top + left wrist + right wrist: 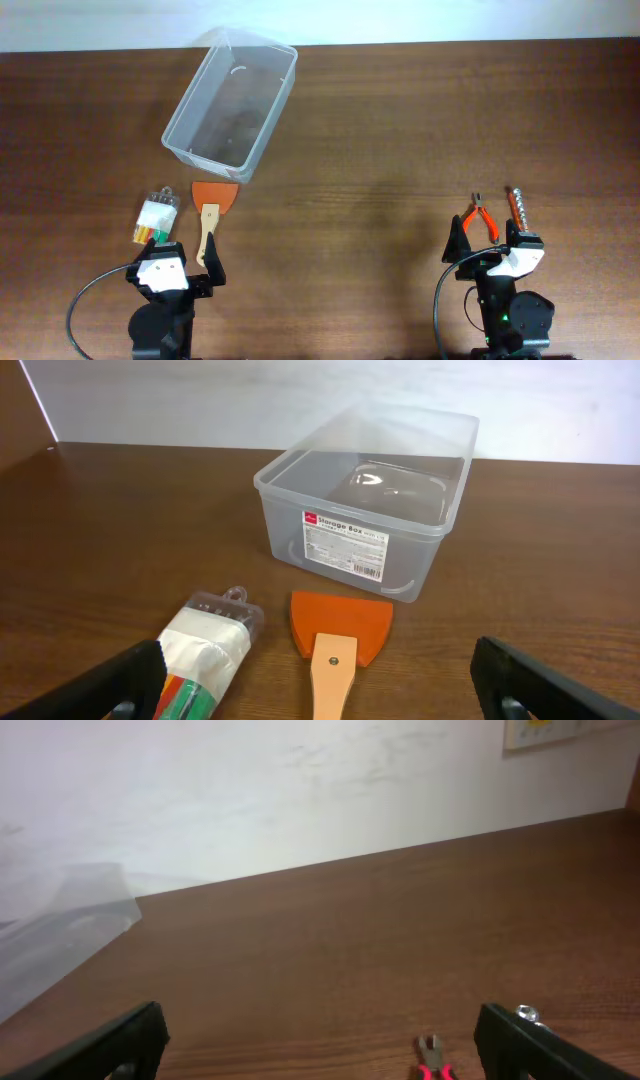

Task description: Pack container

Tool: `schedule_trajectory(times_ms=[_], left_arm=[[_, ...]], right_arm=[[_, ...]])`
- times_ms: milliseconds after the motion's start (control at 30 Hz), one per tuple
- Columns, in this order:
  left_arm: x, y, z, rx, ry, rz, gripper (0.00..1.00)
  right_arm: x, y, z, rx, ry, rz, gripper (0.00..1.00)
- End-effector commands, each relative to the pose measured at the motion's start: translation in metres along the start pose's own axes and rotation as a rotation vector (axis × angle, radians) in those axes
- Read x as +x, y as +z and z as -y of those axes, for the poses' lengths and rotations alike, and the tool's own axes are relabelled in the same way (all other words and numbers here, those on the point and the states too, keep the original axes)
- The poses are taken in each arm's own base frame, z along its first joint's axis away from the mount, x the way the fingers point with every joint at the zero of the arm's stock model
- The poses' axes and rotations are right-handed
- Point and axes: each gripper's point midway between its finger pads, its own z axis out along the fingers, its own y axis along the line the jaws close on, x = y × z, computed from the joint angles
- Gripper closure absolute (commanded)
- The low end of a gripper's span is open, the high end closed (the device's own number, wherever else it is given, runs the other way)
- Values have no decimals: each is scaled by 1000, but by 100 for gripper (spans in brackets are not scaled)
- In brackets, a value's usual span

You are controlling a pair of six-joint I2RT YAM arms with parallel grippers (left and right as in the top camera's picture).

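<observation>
The container [235, 105], a clear rectangular bin with nothing in it, lies slanted at the back left; in the left wrist view the container [340, 545] shows a label on its near wall. In front of it lie an orange scraper [212, 205] with a wooden handle and a pack of coloured markers [157, 218]. My left gripper [180, 257] stands open just in front of both; the scraper [340, 632] handle runs between its fingers and the markers [205, 652] lie by the left one. My right gripper [490, 245] is open in front of the red pliers [483, 218].
A brown-handled tool with a metal tip [520, 208] lies right of the pliers. In the right wrist view the pliers' nose [432, 1063] and that tool's silver tip [528, 1013] show. A pale wall runs behind the table's far edge.
</observation>
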Motion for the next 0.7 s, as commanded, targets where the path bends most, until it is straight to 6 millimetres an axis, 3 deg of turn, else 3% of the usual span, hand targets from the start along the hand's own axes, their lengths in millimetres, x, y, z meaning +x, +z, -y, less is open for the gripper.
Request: schedule_trajectory(times_ms=[0, 500, 667], left_arm=[[1, 0, 3, 17, 17, 7, 1], [1, 0, 4, 20, 16, 7, 1], [2, -5, 42, 243, 17, 1, 1]], right_arm=[[2, 0, 4, 17, 8, -1, 1], [2, 0, 4, 17, 8, -1, 1], [2, 0, 4, 17, 8, -1, 1]])
